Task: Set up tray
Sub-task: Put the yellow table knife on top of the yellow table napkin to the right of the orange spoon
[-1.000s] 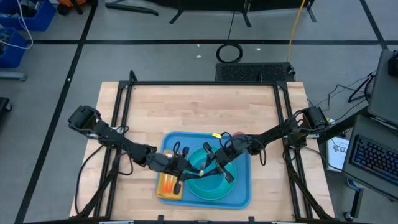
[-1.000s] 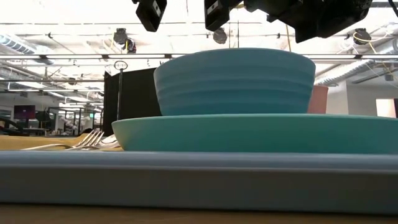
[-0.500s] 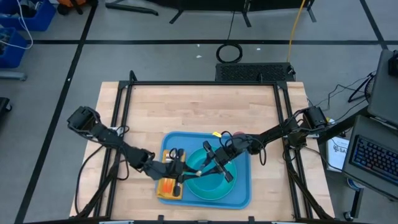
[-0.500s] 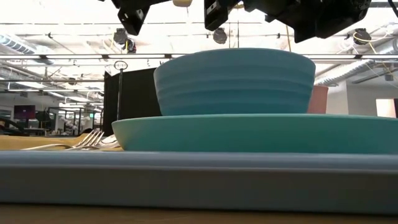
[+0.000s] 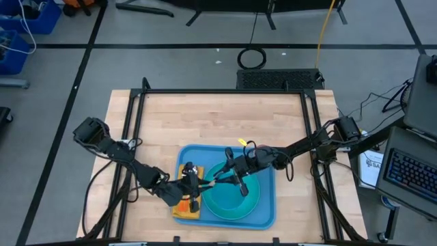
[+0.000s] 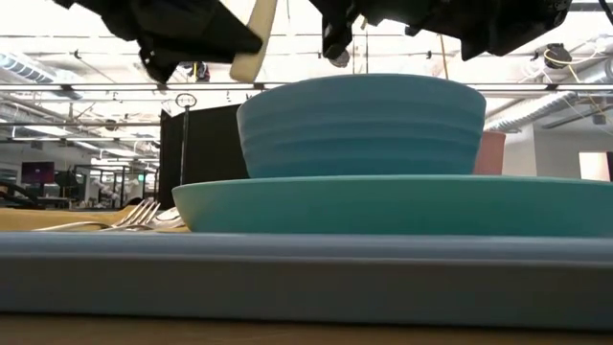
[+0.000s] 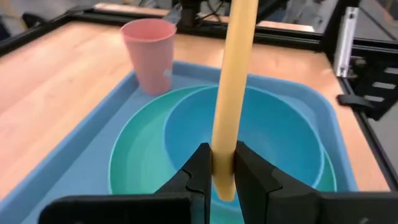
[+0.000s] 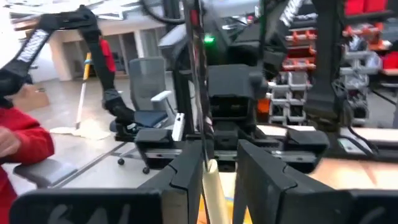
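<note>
The light-blue tray (image 5: pixel 266 217) lies on the table's near half. It carries a turquoise plate (image 5: pixel 254 205), a blue bowl (image 5: pixel 235 197) on that plate, a pink cup (image 7: pixel 149 53) and a yellow-orange napkin (image 5: pixel 183 207) with forks (image 6: pixel 134 216). My left gripper (image 7: pixel 222 157) hovers over the tray's left part, shut on a cream-yellow stick (image 7: pixel 231 81). My right gripper (image 8: pixel 219 168) faces it above the bowl. It is open, and the stick's other end (image 8: pixel 212 186) stands between its fingers with a gap on one side. My left gripper pinches the cream stick near its one end (image 7: pixel 224 177) between its two fingers (image 7: pixel 200 163), which lie across it. A short stub sticks out past the fingers. The stick is lifted clear and runs over the bowl toward my right gripper.
Bare wood lies beyond the tray toward the far edge and on the table's left (image 5: pixel 143 130). A black frame rail (image 5: pixel 225 91) borders the table. A small yellow piece (image 5: pixel 240 142) shows at the tray's far rim. A person's red sleeve (image 8: pixel 22 140) shows in the room behind.
My left gripper has come down and shifted slightly toward the table's left, carrying the cream stick; in the low view it now looms larger and the stick's end has come into sight. My right gripper has shifted slightly toward the table's far edge, above the bowl.
</note>
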Tool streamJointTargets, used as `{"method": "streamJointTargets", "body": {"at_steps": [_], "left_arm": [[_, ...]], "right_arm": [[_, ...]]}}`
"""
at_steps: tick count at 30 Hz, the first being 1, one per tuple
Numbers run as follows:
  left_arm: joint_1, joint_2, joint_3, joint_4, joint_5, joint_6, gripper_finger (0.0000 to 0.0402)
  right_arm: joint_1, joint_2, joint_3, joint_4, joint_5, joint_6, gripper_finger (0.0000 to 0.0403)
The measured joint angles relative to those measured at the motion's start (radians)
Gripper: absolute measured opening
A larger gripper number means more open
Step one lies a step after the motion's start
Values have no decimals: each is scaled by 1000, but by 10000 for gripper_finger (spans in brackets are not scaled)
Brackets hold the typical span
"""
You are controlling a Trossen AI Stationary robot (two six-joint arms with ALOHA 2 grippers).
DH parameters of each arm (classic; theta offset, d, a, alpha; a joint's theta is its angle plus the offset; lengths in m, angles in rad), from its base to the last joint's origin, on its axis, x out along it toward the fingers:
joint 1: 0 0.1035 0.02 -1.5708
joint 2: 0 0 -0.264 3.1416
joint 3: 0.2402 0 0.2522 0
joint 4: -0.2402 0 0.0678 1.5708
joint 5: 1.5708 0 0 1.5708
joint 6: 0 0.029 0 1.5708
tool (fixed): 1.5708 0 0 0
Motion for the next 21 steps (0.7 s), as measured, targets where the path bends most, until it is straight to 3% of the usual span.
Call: {"method": "streamJointTargets", "body": {"at_steps": [8,21], "left_arm": [[-38,1,0,-127,-125,-149,47],[-48,1,-51,-138,-132,-256,47]], "right_arm": [[0,0,0,34,5,24,90],[-17,-73,0,57,9,87,90]]}}
